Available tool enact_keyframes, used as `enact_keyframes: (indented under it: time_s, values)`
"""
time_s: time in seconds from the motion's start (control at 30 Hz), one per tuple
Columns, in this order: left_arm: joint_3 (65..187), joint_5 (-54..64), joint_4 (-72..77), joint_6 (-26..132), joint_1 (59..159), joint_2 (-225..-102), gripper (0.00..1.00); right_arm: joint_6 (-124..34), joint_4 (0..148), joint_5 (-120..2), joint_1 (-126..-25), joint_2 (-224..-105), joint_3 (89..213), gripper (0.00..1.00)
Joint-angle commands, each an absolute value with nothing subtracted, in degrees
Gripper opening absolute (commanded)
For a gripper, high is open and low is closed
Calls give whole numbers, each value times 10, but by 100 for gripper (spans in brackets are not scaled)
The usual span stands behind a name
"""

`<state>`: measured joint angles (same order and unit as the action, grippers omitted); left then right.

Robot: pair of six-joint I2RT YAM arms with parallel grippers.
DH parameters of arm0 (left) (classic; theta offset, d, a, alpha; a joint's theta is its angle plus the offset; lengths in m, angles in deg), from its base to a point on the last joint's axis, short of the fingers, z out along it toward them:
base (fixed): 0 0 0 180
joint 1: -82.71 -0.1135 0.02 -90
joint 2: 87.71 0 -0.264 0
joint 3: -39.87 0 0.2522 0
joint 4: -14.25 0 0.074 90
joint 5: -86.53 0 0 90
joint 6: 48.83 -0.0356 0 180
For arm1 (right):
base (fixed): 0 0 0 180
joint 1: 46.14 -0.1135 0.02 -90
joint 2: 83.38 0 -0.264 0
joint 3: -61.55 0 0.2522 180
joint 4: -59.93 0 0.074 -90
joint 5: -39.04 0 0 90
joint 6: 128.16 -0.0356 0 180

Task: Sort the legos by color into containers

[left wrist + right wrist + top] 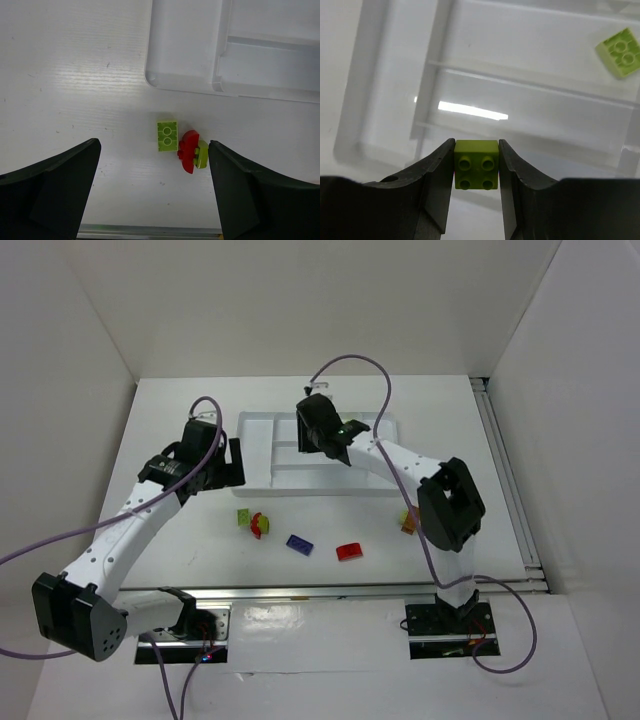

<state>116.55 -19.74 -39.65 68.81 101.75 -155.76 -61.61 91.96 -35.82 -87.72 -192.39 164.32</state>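
Between the pads of the right claw (pixel 476 150) sits a green brick (pixel 476 171), with its studs facing the camera. The claw is closed on it and pinches its two flat sides. The brick hangs over the tray (pixel 390 100), above the near slots at one end. A second green brick (pixel 621 52) lies in the tray, in a slot farther up and off to the right in the wrist view. It looks like a different slot from the one under the held brick, though the white walls are hard to tell apart. So the held brick should go up and to the right to join its match before the claw lets go. The left claw (pixel 154 146) is wide open and holds nothing. It hangs over the table (pixel 75 75) beside the tray, above a third green brick (pixel 167 136) that lies right next to a red brick (pixel 188 151).
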Motion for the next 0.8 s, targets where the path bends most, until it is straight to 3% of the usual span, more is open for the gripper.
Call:
enact_keyframes:
  time_s: [0.0,0.17,0.37,0.4,0.43,0.57,0.7,0.73,0.77]
  values:
    - [1188,-192,-406,684,1020,-1563,100,-617,954,-299,-848,-1983,1715,38]
    - [1188,-208,-416,689,1020,-1578,100,-622,943,-306,-826,-2025,1729,40]
    - [1176,-163,-401,691,1020,-1571,100,-622,942,-298,-810,-2058,1739,48]
    - [1176,-163,-401,691,1020,-1576,100,-622,947,-298,-809,-2058,1739,54]
    - [1176,-170,-407,698,1020,-1576,100,-622,947,-304,-809,-2053,1739,71]
    - [1176,-178,-420,711,1020,-1600,98,-622,941,-304,-803,-2029,1725,86]
    - [1176,-183,-420,718,1020,-1592,95,-622,967,-271,-823,-1970,1695,82]
    - [1176,-189,-420,718,1020,-1592,95,-622,967,-240,-834,-1914,1673,75]
    - [1176,-198,-420,718,1020,-1585,95,-617,967,-228,-845,-1880,1608,75]
